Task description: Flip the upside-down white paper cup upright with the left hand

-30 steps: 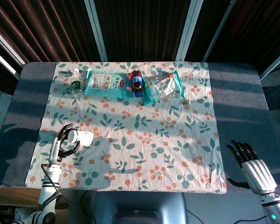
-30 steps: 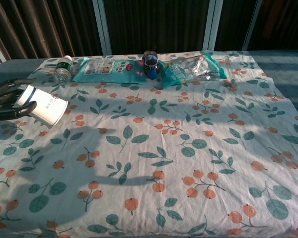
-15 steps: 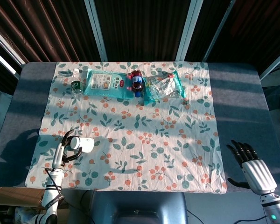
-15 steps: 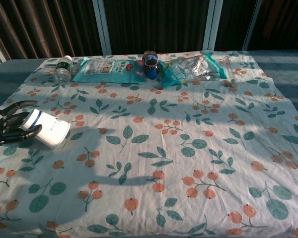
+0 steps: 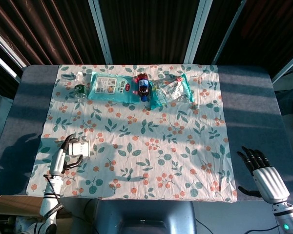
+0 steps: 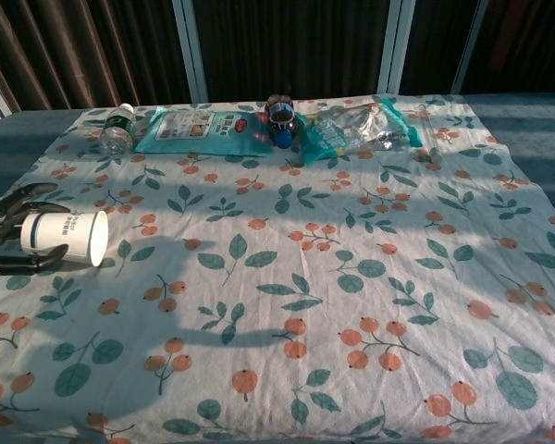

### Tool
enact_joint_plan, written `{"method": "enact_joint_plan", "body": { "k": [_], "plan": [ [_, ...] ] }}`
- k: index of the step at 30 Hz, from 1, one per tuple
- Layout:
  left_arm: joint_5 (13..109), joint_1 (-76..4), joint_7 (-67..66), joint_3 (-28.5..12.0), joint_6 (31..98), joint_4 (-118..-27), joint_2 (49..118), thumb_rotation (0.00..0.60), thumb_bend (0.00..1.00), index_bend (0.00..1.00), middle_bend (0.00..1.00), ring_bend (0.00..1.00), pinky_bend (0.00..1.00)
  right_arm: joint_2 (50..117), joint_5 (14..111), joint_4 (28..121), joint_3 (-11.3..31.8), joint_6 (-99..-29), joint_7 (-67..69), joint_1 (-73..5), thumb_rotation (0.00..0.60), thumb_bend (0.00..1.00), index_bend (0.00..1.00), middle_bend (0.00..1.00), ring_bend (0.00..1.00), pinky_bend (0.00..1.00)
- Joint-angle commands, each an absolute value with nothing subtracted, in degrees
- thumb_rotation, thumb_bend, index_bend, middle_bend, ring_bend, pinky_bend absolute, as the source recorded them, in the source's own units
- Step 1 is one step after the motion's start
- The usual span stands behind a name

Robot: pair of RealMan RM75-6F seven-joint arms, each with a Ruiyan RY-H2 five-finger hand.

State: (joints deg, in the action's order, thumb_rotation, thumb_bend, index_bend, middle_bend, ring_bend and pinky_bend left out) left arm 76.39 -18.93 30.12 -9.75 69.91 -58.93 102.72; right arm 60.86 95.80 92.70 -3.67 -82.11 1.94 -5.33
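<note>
My left hand (image 5: 63, 157) (image 6: 9, 236) grips the white paper cup (image 5: 81, 148) (image 6: 65, 237) at the left edge of the cloth. The cup lies on its side, its open mouth toward the right and its base in my fingers, just above the cloth. Dark fingers wrap over and under the cup. My right hand (image 5: 260, 167) hovers over the grey table at the front right, fingers apart, holding nothing; the chest view does not show it.
A floral cloth (image 5: 151, 146) covers the table. Along the far edge lie a small bottle (image 5: 79, 89) (image 6: 117, 129), a teal wipes pack (image 5: 112, 87) (image 6: 203, 130), a dark soda bottle (image 5: 143, 86) (image 6: 280, 117) and a clear teal bag (image 5: 172, 90) (image 6: 361, 128).
My left hand has rolled the cup from a tilted pose to lying level, mouth to the right, and drawn it slightly toward the near left edge. The right hand has not moved.
</note>
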Motion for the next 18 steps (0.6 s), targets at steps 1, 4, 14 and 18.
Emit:
{"method": "enact_joint_plan", "body": {
  "k": [1, 4, 14, 18],
  "plan": [
    [77.8, -19.2, 28.1, -8.9, 71.0, -57.5, 102.5, 0.6, 0.36, 0.07, 0.14, 0.06, 0.16, 60.9, 95.8, 92.7, -3.7, -82.0, 1.9, -5.3, 0.6, 0.18, 0.0, 0.0, 0.0, 0.14],
    [78.3, -19.2, 27.2, -8.6, 71.4, -57.2, 102.3, 0.6, 0.36, 0.07, 0.12, 0.04, 0.16, 60.9, 95.8, 92.7, -3.7, -82.0, 1.9, -5.3, 0.6, 0.18, 0.0, 0.0, 0.0, 0.14],
    [81.1, -21.5, 10.8, -5.0, 67.3, -60.8, 95.1, 0.6, 0.36, 0.08, 0.09, 0.01, 0.13, 60.9, 95.8, 92.7, -3.8, -81.8, 1.7, -5.4, 0.6, 0.18, 0.0, 0.0, 0.0, 0.14],
    [79.0, -22.1, 4.2, -4.7, 64.2, -66.0, 92.1, 0.6, 0.36, 0.1, 0.09, 0.01, 0.12, 60.9, 95.9, 92.7, -3.8, -81.8, 1.8, -5.4, 0.6, 0.18, 0.0, 0.0, 0.0, 0.14]
  ]
}}
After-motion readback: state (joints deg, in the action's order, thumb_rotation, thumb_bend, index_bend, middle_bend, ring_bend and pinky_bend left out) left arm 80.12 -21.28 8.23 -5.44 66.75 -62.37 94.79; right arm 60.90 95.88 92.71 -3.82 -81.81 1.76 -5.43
